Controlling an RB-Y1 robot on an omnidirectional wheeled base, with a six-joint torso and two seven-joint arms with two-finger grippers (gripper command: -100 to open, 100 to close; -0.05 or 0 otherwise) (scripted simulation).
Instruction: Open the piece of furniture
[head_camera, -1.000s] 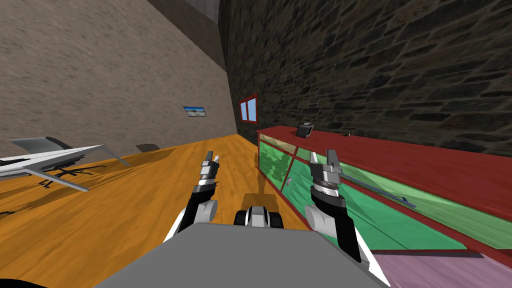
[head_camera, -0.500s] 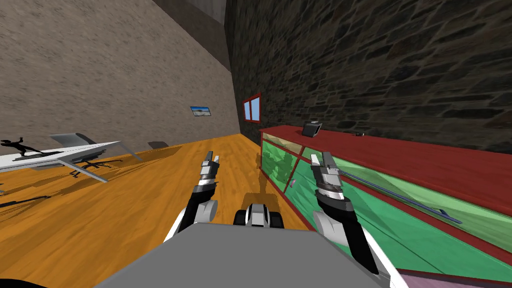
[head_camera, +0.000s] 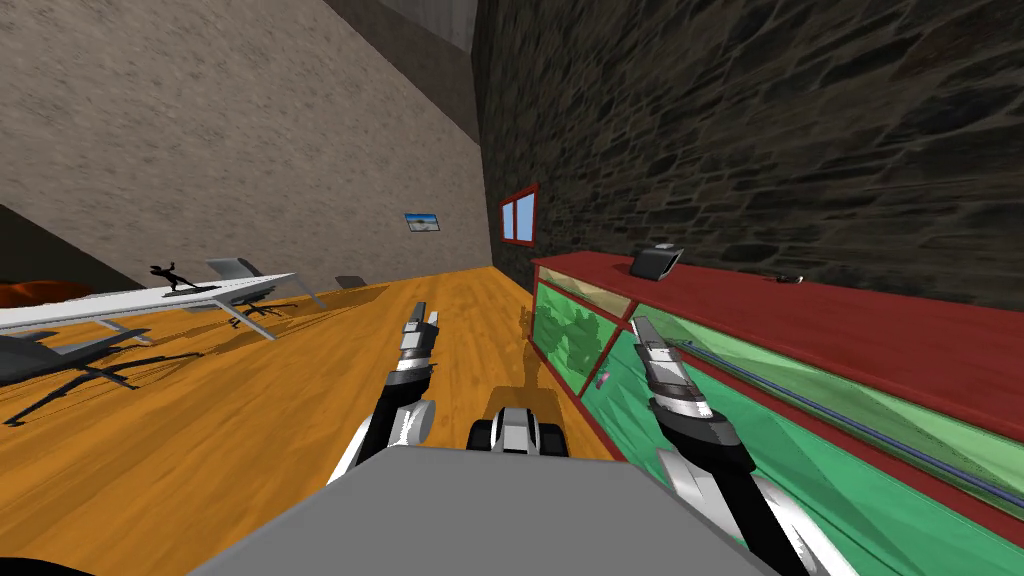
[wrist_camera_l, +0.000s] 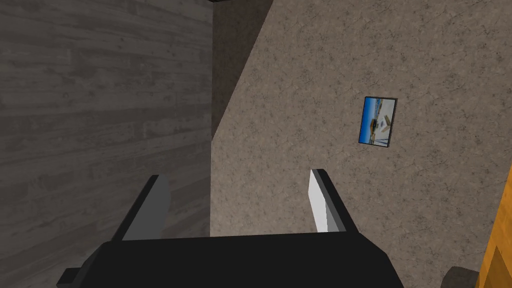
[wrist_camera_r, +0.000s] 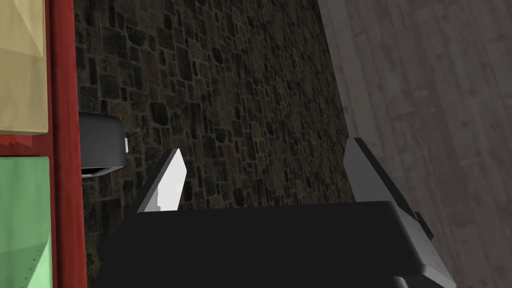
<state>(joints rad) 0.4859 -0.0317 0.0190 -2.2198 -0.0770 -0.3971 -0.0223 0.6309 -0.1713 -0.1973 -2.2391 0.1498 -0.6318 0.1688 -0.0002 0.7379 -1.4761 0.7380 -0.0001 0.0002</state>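
Standing along the stone wall (head_camera: 750, 130) on the robot's right, the red cabinet (head_camera: 800, 310) looks rigid, its green panes (head_camera: 570, 335) probably fragile; the thin bar handle (head_camera: 850, 417) suits gripping. The right gripper (head_camera: 643, 328) and left gripper (head_camera: 421, 316) are spread, empty.

left arm: forearm raised in the head view, reaching toward 12 o'clock with a slight lean to 1 o'clock; white shell low down, dark joint, banded grey wrist above.
left hand (head_camera: 421, 318): tips toward 12 o'clock; its two fingers (wrist_camera_l: 148, 211) stand wide apart with nothing between them.
right arm: forearm slants from 5 o'clock up toward 11 o'clock; black lower section, banded grey wrist.
right hand (head_camera: 641, 326): at 3 o'clock of the left hand, well apart and about level with it; fingers (wrist_camera_r: 169, 184) spread wide, gripping nothing.
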